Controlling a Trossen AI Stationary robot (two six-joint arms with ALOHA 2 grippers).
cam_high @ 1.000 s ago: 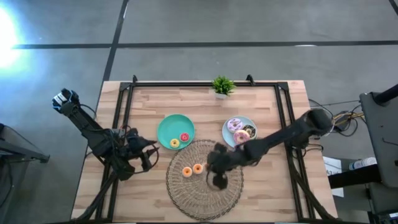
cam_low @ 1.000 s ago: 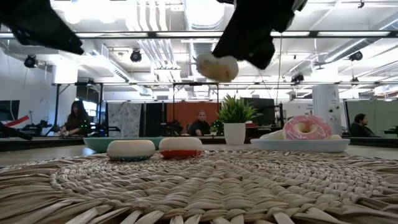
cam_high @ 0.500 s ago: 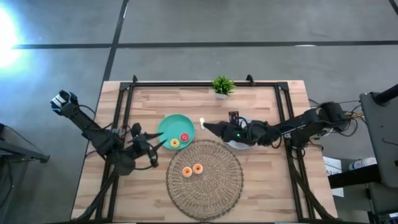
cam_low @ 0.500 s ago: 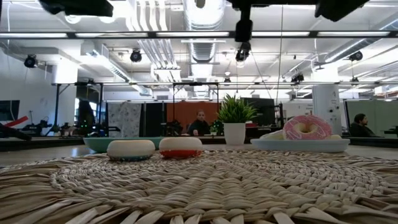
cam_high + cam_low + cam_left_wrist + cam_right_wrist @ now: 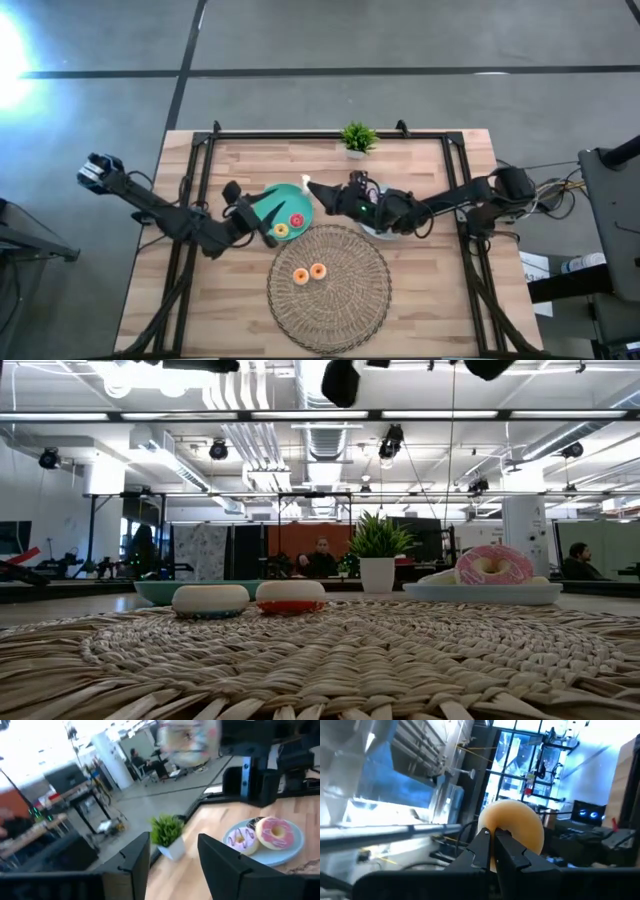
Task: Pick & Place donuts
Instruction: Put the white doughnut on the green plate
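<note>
- Right wrist view shows my right pincer (image 5: pixel 492 842) pressed together on a small pale tan toy donut (image 5: pixel 511 831), held up in the air.
- From above, that donut (image 5: pixel 307 182) sits at my fingertips, over the far edge of the round teal plate (image 5: pixel 268 203) near the tabletop's middle.
- I judge the step in hand to be bringing the donut to my left pincer for a mid-air handover.
- Next I'd close my left pincer on the held-up donut, then part my right fingers.
- My left pincer (image 5: pixel 268 226) hovers spread and empty over the teal plate's near-left edge.
- Two small orange donuts (image 5: pixel 309 272) rest on the round woven wicker mat (image 5: pixel 360 300).
</note>
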